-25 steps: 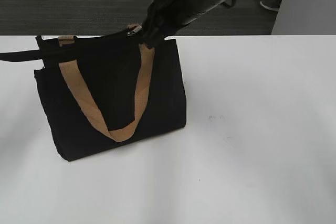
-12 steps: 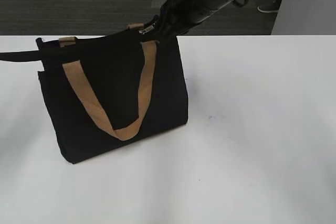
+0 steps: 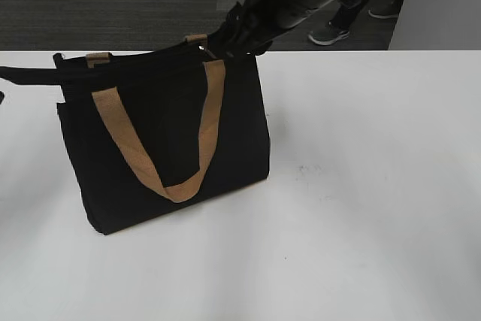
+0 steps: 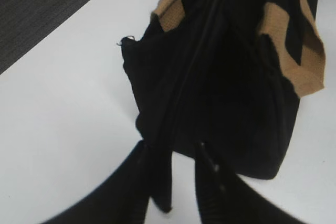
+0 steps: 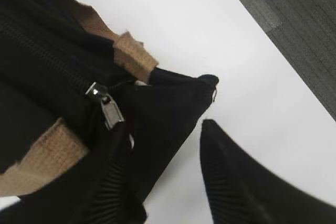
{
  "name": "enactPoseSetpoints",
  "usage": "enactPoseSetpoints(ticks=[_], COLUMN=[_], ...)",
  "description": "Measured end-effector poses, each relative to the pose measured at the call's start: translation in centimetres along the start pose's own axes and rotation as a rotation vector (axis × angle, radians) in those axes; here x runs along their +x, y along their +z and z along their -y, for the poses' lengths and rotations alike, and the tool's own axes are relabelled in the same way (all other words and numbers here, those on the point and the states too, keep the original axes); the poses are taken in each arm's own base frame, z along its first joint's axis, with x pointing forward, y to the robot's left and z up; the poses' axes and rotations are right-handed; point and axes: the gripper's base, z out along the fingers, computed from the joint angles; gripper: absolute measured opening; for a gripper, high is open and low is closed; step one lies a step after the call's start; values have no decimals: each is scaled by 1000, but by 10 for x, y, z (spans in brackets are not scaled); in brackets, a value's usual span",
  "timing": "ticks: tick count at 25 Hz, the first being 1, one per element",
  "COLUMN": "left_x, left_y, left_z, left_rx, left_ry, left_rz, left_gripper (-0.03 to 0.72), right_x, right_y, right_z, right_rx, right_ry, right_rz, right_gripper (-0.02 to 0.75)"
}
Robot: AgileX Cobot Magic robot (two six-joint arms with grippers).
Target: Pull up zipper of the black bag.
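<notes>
At the far left of the exterior view, a black fabric tab at the end of the bag's top rim is seen stretched out sideways toward the frame edge. In the left wrist view this tab is loose at the left gripper, whose 2 dark fingers are parted just above the white table.

The black bag is stood upright on the table, left of centre, with its front panel turned toward the camera. 1 tan handle is draped down the front in a loop; the top of a second tan handle is visible at the rim behind.

The zipper is run along the top rim. In the right wrist view its teeth are shown meshed to the left of the silvery pull, which is located near the bag's right end, close to the corner.

The right gripper is positioned at that right end, reaching down from the upper part of the exterior view. Its 2 fingers are seen set apart, 1 against the bag fabric just below the pull and the other over bare table; nothing is gripped between them.

Beyond the table, dark carpet and a person's shoes are visible.
</notes>
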Motion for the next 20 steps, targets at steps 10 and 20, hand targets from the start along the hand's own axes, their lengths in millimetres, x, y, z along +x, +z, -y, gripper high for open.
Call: enactPoseSetpoints(ticks=[10,20], left_x=[-8,18], left_y=[-1,-3], left_z=[6,3], left_rx=[64,0], left_ry=[-70,-274], left_rz=[83,-208], left_gripper=[503,496], right_x=[-12,18], right_y=[-33,-48], right_z=[-6,7], right_rx=[-57,-197], right_ry=[49,24], right_rz=[26,-194], right_gripper=[411,412])
